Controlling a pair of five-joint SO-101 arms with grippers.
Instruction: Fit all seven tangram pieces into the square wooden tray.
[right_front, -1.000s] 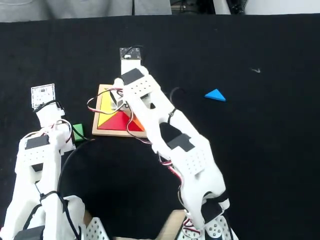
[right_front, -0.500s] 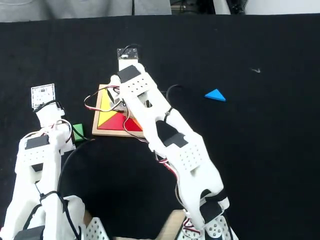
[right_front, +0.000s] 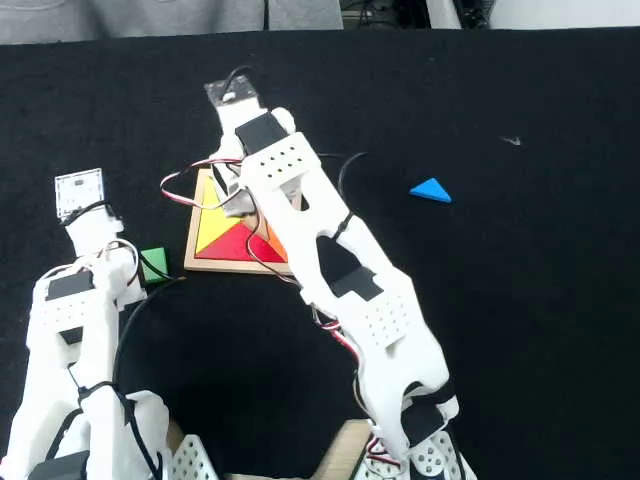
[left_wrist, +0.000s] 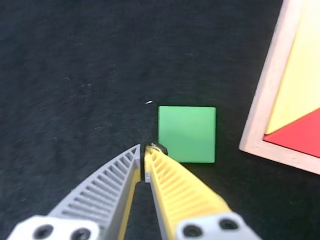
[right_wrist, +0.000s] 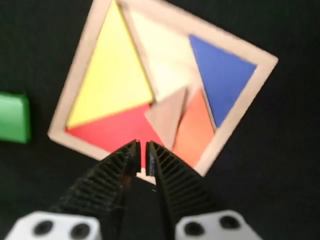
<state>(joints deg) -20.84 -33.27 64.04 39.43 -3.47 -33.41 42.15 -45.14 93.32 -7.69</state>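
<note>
The black counter (right_front: 520, 300) carries the square wooden tray (right_front: 230, 265) left of centre. Five pieces lie in it: a yellow triangle (right_wrist: 112, 85), a red triangle (right_wrist: 115, 130), an orange piece (right_wrist: 195, 130), a blue triangle (right_wrist: 217, 75) and a small wood-coloured triangle. Bare wood (right_wrist: 160, 65) shows between them, so the job looks about half done.

The green square (left_wrist: 187, 134) lies flat just beside the tray, and a small blue triangle (right_front: 430, 189) lies well apart to the right.

The left tool (left_wrist: 145, 152) points down at the square's near corner, fingers almost together and holding nothing. The right arm stretches forward over the tray; the right tool (right_wrist: 141, 149) hangs above its edge, fingers nearly closed and empty.

The next move is probably picking up the square. That calls for opening the left tool and straddling its flat sides.
</note>
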